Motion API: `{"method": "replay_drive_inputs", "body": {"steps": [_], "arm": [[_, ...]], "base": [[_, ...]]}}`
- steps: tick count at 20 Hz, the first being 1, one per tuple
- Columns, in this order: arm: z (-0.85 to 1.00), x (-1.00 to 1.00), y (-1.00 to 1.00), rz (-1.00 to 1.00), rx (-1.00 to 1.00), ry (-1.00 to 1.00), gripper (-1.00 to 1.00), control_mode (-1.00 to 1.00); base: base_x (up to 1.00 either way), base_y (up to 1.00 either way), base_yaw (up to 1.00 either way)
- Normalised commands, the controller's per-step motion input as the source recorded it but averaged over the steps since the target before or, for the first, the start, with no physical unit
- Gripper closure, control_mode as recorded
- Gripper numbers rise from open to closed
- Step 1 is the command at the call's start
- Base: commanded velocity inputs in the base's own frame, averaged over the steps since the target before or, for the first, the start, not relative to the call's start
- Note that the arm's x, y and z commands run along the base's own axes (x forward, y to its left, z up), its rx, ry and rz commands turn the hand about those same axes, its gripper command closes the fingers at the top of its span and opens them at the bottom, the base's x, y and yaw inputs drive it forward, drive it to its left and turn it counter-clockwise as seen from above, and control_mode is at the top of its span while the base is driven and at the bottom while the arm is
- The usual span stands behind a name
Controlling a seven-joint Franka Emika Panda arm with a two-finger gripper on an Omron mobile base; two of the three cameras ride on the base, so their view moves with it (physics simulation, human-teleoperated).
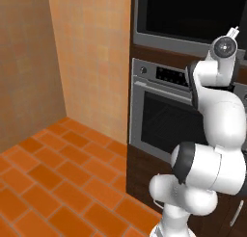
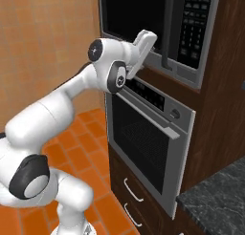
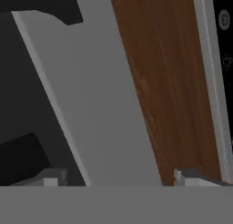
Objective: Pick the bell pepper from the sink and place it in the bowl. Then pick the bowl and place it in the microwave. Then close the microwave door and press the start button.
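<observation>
You are at the closing step: the gripper [image 2: 143, 50], jaws spread wide and grasping nothing, sits at the lower frame of the microwave [image 2: 191, 33], above the oven [image 2: 143, 133]. Judged next move: confirm the microwave door [image 2: 131, 14] is flush, then reach the keypad [image 2: 193, 24]. Count: one microwave, one oven, two drawer handles [image 2: 133, 188].
</observation>
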Motion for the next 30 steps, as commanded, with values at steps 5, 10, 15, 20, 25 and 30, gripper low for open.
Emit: {"method": "replay_drive_inputs", "body": {"steps": [5, 10, 15, 20, 25, 30], "arm": [[0.0, 0.7, -0.33, 0.0, 0.1, 0.0, -1.0, -1.0], [-0.11, 0.32, -0.09, 0.0, 0.03, -0.05, -1.0, -1.0], [-0.02, -0.45, 0.63, 0.02, 0.0, -0.03, -1.0, -1.0], [0.0, -0.6, 0.56, 0.05, 0.0, -0.06, -1.0, -1.0], [0.0, -0.8, 0.31, 0.07, 0.0, 0.0, -1.0, -1.0], [-0.03, -0.89, 0.25, 0.08, -0.01, -0.01, -1.0, -1.0]], "base": [[0.0, 0.0, 0.0], [0.0, 0.0, 0.0], [0.0, 0.0, 0.0], [0.0, 0.0, 0.0], [0.0, 0.0, 0.0], [0.0, 0.0, 0.0]]}}
